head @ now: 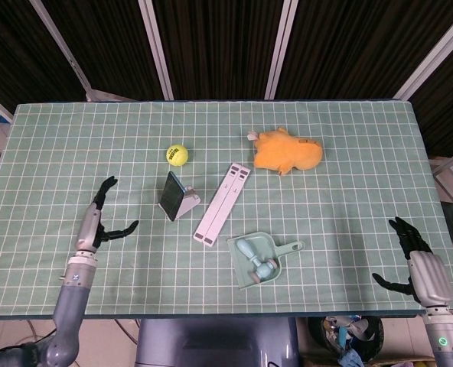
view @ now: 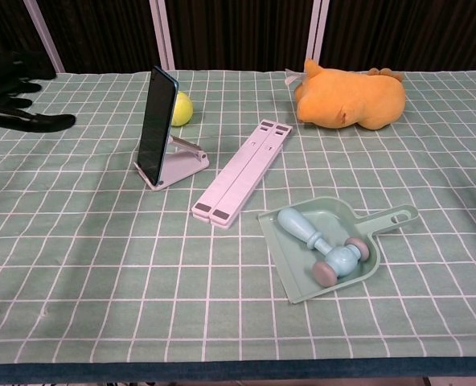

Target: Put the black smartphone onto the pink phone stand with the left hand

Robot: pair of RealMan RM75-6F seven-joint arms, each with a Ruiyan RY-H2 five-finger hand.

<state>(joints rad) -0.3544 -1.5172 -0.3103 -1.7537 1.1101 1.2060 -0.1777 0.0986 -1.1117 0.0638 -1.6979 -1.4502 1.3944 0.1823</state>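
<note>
Phone [head: 169, 195] propped upright on the pink stand [head: 185, 203], my left hand [head: 96, 222] off to the side and holding nothing.

My left hand sits well apart from the phone, out toward the left edge of the checked table [head: 326, 176], fingers spread. In the chest view only its dark fingers [view: 17, 121] show at the frame's left edge, and the phone [view: 157, 125] leans nearly vertical against the stand [view: 182, 163], with the tennis ball [view: 181, 108] just behind it. My right hand [head: 418, 264] hangs spread near the table's right front corner, far from everything.
</note>
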